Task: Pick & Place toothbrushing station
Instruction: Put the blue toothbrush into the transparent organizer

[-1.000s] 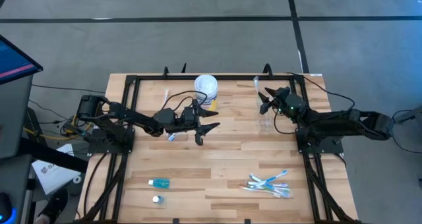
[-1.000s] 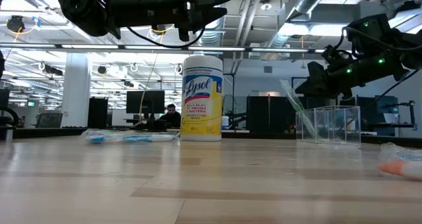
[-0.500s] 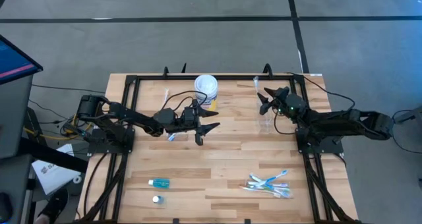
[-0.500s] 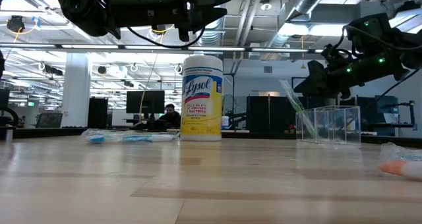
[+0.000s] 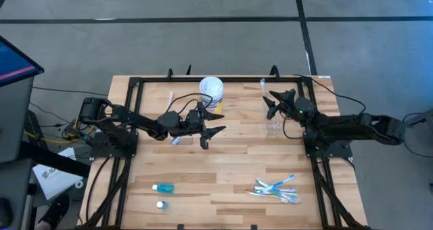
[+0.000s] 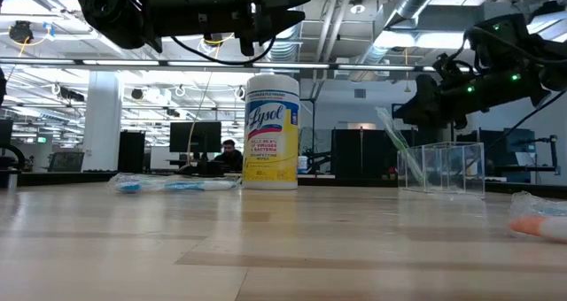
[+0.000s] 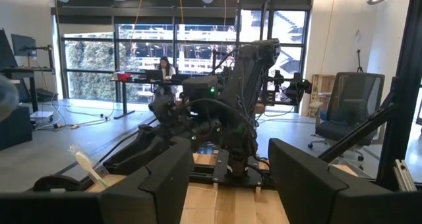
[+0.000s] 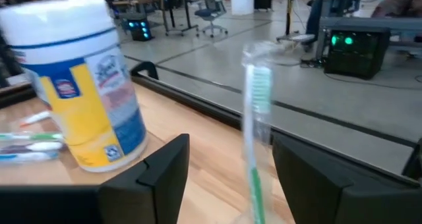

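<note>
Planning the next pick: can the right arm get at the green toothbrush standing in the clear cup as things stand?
Probably yes. The right gripper hangs open just above and beside the clear cup, and the green toothbrush stands straight ahead between its fingers in the right wrist view, nothing between them.

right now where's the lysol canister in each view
High view: canister at the table's far edge, centre.
Low view: upright, mid-picture.
Left wrist view: a blurred sliver at the left edge.
Right wrist view: beyond the left finger, beside a green toothbrush.
Shared landmark: the wrapped toothbrushes lying next to it.
</note>
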Robot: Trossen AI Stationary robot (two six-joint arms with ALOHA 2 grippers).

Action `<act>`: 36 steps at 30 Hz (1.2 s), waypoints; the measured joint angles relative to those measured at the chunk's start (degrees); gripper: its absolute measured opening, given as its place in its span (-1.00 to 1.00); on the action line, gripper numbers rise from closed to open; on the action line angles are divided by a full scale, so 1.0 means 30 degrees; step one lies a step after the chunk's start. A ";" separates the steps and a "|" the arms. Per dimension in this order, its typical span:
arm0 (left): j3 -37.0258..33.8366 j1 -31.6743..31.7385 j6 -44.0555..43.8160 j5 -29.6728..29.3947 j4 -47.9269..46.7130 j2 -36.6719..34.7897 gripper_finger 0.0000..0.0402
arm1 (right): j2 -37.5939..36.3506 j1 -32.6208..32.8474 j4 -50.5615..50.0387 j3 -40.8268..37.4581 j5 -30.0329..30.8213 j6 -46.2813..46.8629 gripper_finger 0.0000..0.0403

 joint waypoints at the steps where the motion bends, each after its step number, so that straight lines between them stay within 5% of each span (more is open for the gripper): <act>1: 0.0000 0.0000 0.0000 0.0000 -0.0011 0.0000 -0.02 | -0.0169 0.0131 -0.0046 0.0000 -0.0003 -0.0011 0.03; 18: -0.0005 0.0000 0.0000 0.0000 -0.0106 0.0000 -0.02 | -0.1232 0.3828 -0.0149 0.0000 -0.0158 -0.1088 -0.02; 36: -0.0001 0.0000 -0.0003 0.0006 -0.0178 0.0000 -0.02 | -0.1232 0.8720 -0.0617 0.0000 -0.5772 -0.1352 -0.07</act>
